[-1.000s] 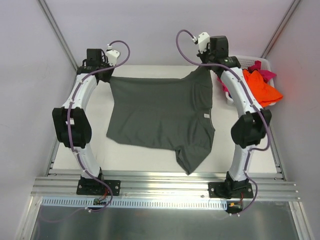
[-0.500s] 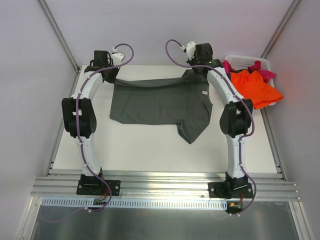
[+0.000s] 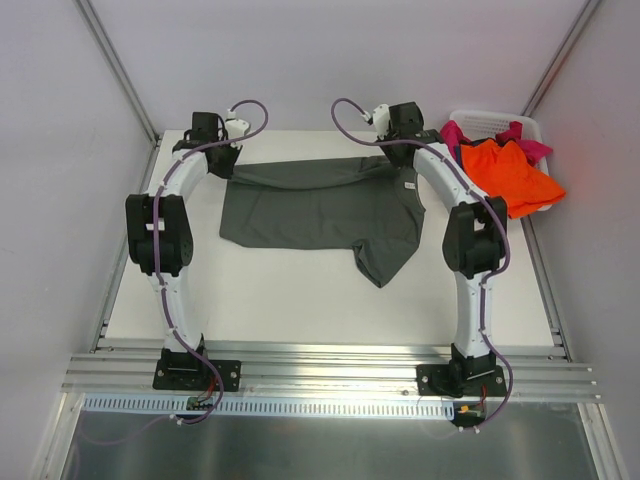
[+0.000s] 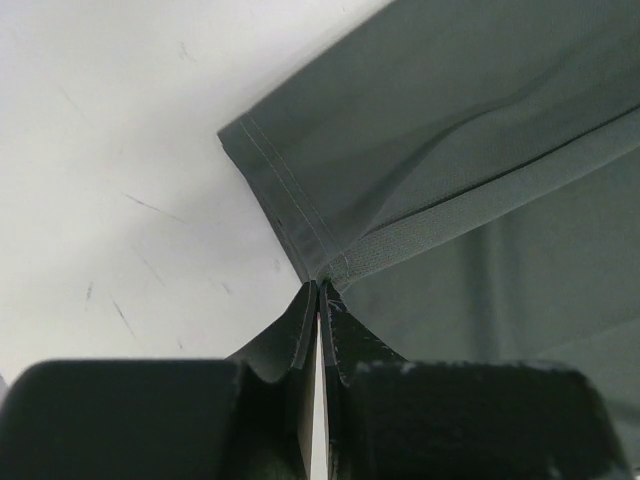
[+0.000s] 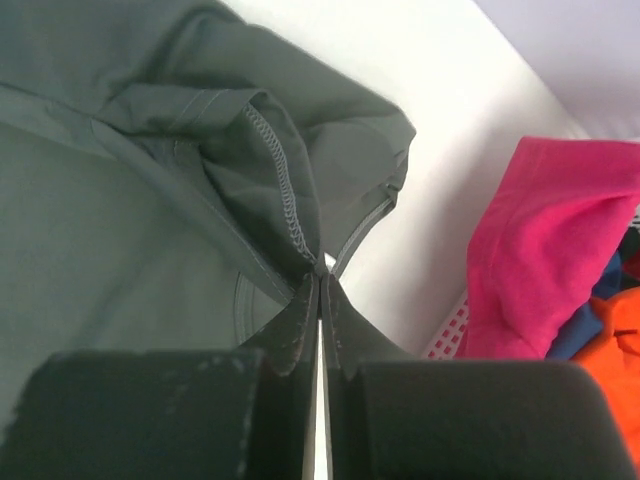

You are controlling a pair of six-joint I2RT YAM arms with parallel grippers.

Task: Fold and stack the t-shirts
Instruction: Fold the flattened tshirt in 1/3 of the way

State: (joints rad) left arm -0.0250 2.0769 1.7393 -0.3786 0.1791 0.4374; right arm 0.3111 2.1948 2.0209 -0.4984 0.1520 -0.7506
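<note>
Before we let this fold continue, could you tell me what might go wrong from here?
The left end effector and right end effector each pinch only a thin edge of the grey t-shirt; it could slip out. The near sleeve juts out past the side edge, so the fold may end lopsided. The right arm is close to the orange t-shirt draped over the basket and could snag it.

Lighting: bright, diffuse, even. Worktop (image 3: 300, 300) renders near white; shadows faint and soft. At 6 o'clock in wrist views, left end effector (image 4: 318, 290) and right end effector (image 5: 320, 275) are dark and blurred; shirt (image 4: 450, 150) beyond is sharp.
</note>
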